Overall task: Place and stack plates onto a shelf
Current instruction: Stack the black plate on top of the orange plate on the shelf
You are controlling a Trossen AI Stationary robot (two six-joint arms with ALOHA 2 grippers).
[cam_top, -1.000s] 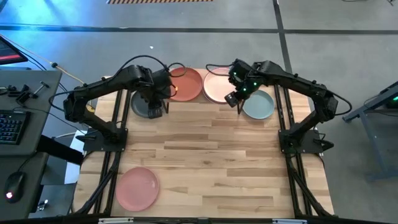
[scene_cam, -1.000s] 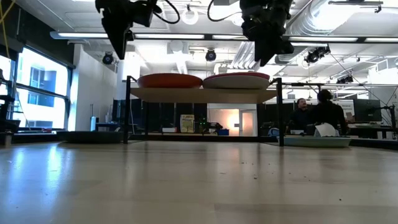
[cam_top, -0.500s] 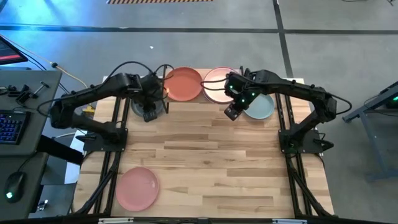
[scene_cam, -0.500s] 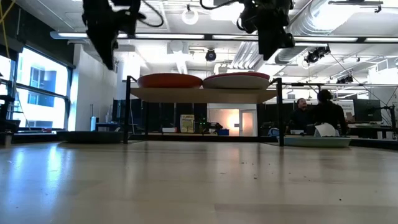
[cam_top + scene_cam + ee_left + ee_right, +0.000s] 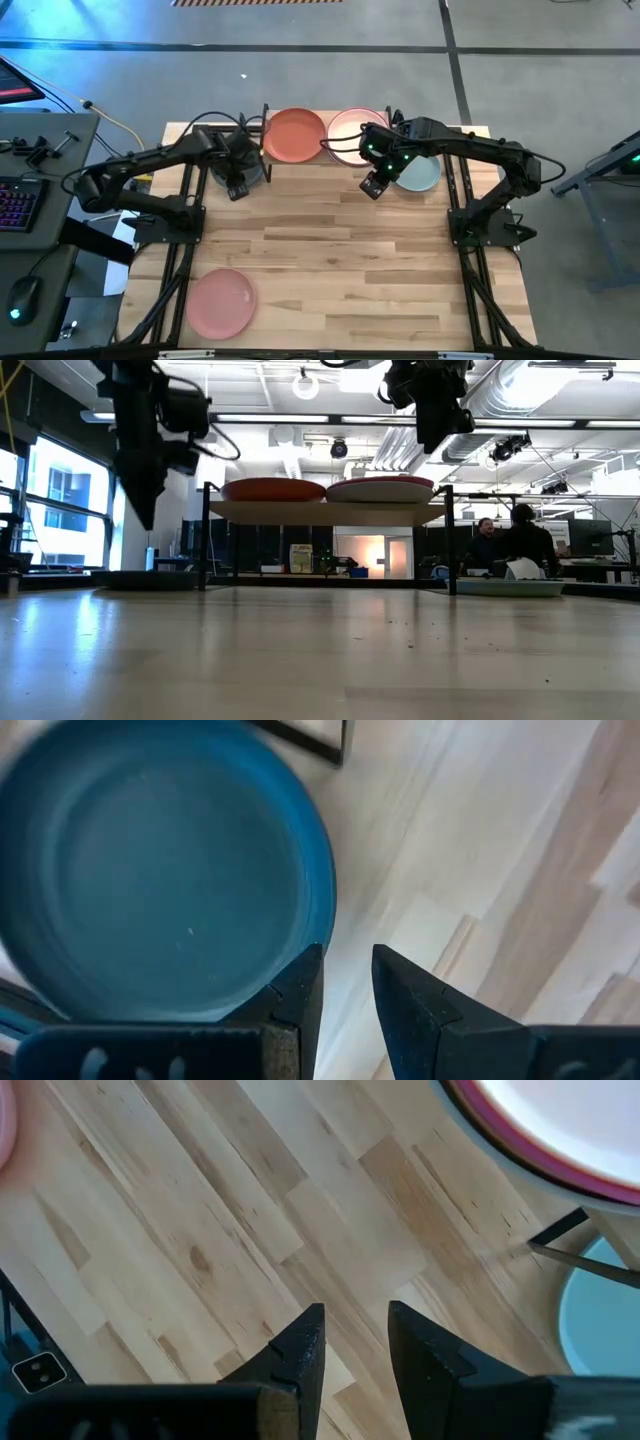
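Observation:
The shelf [image 5: 320,512] stands at the table's far edge on thin black legs. On it rest a terracotta plate [image 5: 295,134] and, to its right, a cream plate on a magenta one [image 5: 352,135]. A dark plate [image 5: 160,870] lies on the table left of the shelf. My left gripper [image 5: 346,982] hangs well above the plate's near-right rim, open by a narrow gap with nothing in it. A pale teal plate [image 5: 422,174] lies right of the shelf. My right gripper [image 5: 355,1342] hangs high over bare wood in front of the shelf, open and empty.
A pink plate [image 5: 220,303] lies at the table's near left corner. A black shelf leg [image 5: 560,1228] stands close to my right gripper. The middle of the tabletop [image 5: 330,250] is bare wood. People sit in the room beyond the table [image 5: 510,540].
My left gripper has come down and gone toward the table's left edge, away from the shelf, and now hangs over the dark plate. My right gripper has drawn back a little from the shelf toward the near edge. No plate has moved.

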